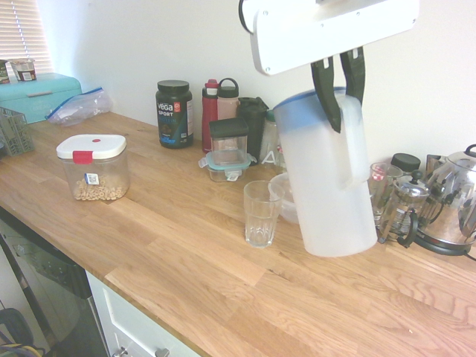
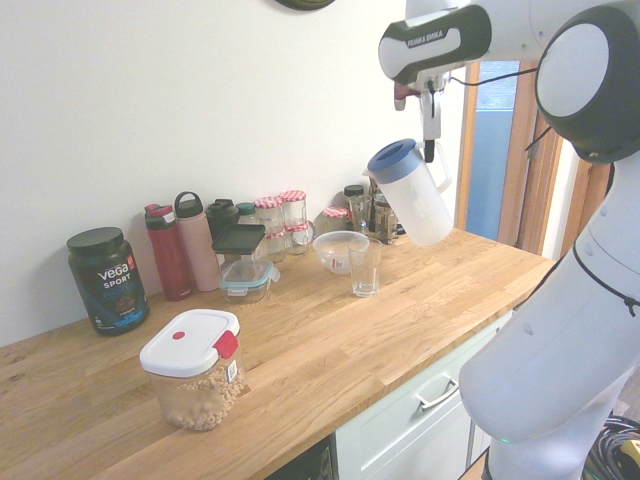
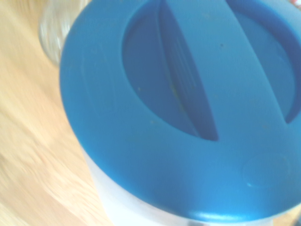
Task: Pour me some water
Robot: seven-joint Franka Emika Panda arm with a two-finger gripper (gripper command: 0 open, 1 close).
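One frosted jug [image 1: 327, 186] with blue lid [image 3: 188, 108] hangs above the wooden counter [image 1: 186, 253], nearly upright, right of one ribbed glass [image 1: 261, 213]. One gripper [image 1: 338, 93] has its jaws clamped on the jug's handle. One cereal container [image 1: 93, 166] stands far left; several bottles [image 1: 219, 104] at the wall.

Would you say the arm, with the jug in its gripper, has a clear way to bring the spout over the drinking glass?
Probably yes. The gripper holds the jug in the air, up and to one side of the glass, with only open air above the rim.
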